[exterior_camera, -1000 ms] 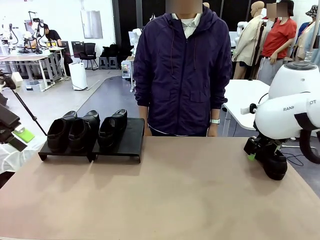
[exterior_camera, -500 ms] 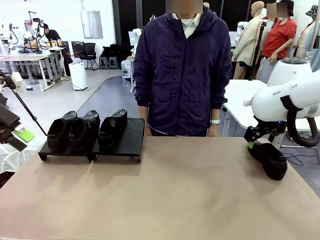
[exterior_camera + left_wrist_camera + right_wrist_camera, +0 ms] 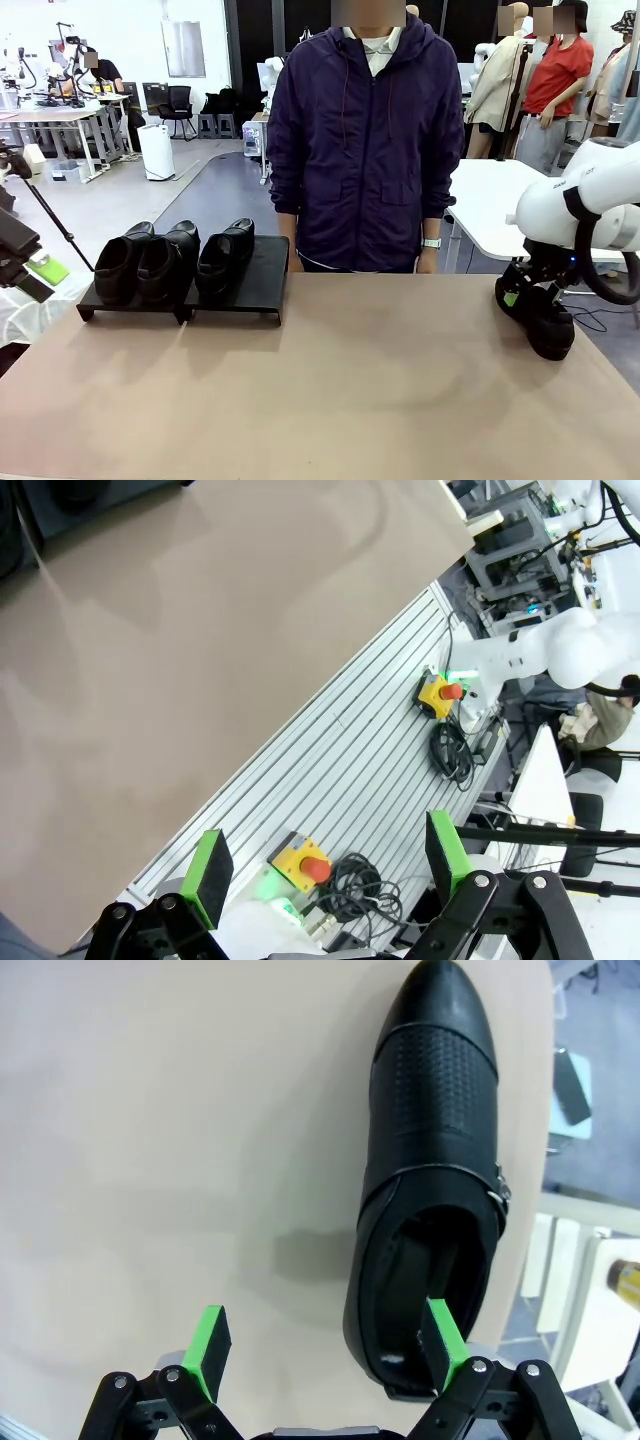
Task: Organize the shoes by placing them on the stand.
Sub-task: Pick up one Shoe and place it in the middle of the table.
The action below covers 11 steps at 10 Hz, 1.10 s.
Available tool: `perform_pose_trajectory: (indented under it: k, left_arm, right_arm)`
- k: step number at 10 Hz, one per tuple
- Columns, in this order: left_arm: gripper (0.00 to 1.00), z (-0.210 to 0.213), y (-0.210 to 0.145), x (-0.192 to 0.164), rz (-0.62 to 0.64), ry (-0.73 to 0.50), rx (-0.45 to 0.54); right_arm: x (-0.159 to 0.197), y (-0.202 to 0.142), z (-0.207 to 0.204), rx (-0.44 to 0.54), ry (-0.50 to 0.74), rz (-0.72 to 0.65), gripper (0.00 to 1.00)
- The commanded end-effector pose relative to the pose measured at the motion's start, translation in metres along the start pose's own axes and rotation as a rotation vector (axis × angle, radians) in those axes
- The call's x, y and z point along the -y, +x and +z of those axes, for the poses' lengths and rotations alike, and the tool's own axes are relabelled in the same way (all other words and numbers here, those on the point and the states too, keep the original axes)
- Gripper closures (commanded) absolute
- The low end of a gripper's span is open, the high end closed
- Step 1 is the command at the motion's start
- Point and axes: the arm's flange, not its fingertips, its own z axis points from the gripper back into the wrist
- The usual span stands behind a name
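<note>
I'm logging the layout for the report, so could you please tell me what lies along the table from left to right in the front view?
Stand carrying three shoes → person at the far edge, middle → fourth shoe near the right edge, with the right pincer open at its heel end.

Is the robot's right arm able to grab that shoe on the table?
Probably yes. The right gripper is open just above the shoe, one finger already over its heel opening, and nothing lies between them.
</note>
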Motion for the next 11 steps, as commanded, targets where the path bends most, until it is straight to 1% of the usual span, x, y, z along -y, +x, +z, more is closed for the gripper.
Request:
perform_pose_trajectory:
  k: [1,4,6,7,8,11]
  left_arm:
    - [0.00,-0.001,0.001,0.001,0.001,-0.001,0.009]
    - [0.00,-0.001,0.001,0.001,0.001,-0.001,0.009]
    - [0.00,-0.001,0.001,0.001,0.001,-0.001,0.009]
    - [0.00,-0.001,0.001,0.001,0.001,-0.001,0.009]
    - [0.00,-0.001,0.001,0.001,0.001,-0.001,0.009]
    - [0.00,-0.001,0.001,0.001,0.001,-0.001,0.009]
  right_arm:
    - [0.010,0.007,-0.012,0.026,0.054,0.036,0.00]
    - [0.017,0.015,-0.035,0.042,0.063,0.054,0.00]
    - [0.018,0.017,-0.040,0.058,0.079,0.055,0.00]
    - [0.018,0.017,-0.041,0.062,0.084,0.061,0.56]
    - [0.017,0.016,-0.040,0.065,0.087,0.058,1.00]
    - [0.017,0.016,-0.042,0.060,0.089,0.065,1.00]
